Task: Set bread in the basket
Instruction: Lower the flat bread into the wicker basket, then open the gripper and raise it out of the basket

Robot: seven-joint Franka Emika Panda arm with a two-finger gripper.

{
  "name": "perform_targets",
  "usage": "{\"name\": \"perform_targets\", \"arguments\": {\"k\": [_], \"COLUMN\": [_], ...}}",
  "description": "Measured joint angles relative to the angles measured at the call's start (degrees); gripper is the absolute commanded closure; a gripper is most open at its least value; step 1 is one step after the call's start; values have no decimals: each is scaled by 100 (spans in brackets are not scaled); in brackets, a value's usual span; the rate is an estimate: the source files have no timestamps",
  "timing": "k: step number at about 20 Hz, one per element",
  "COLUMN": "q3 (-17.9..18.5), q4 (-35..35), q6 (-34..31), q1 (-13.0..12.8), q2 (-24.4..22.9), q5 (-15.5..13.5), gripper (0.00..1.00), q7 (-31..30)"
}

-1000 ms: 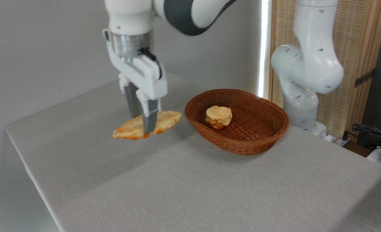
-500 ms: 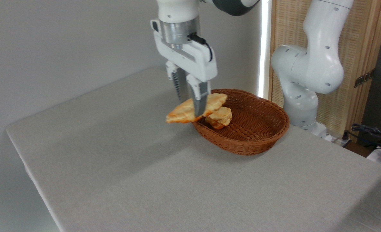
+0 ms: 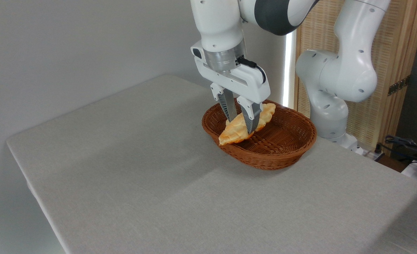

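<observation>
The flat golden leaf-shaped bread (image 3: 233, 132) hangs tilted over the brown wicker basket (image 3: 282, 155), its lower tip near the basket's left inner wall. My gripper (image 3: 243, 123) is opening around the bread's middle, fingers pointing down into the basket. I cannot tell whether the bread touches the basket floor. The small round bun seen earlier in the basket is hidden behind the bread and the fingers.
The basket stands near the back edge of the grey cloth-covered table (image 3: 159, 169). The arm's white base (image 3: 332, 106) rises just behind the basket. A slatted wooden screen (image 3: 399, 53) and cables (image 3: 406, 144) are at the right.
The gripper carried the bread rightward from above the table to over the basket, then lowered it inside. The bun is now covered from view.
</observation>
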Motion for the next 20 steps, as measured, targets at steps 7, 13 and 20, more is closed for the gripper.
{"name": "perform_targets", "arguments": {"k": [7, 13, 20], "q3": [0, -8, -80], "q4": [-67, -56, 668], "q6": [0, 10, 660], "q1": [48, 46, -65], "q2": [64, 65, 115], "q5": [0, 0, -1], "gripper": [0, 0, 0], "q7": [-1, 0, 2]}}
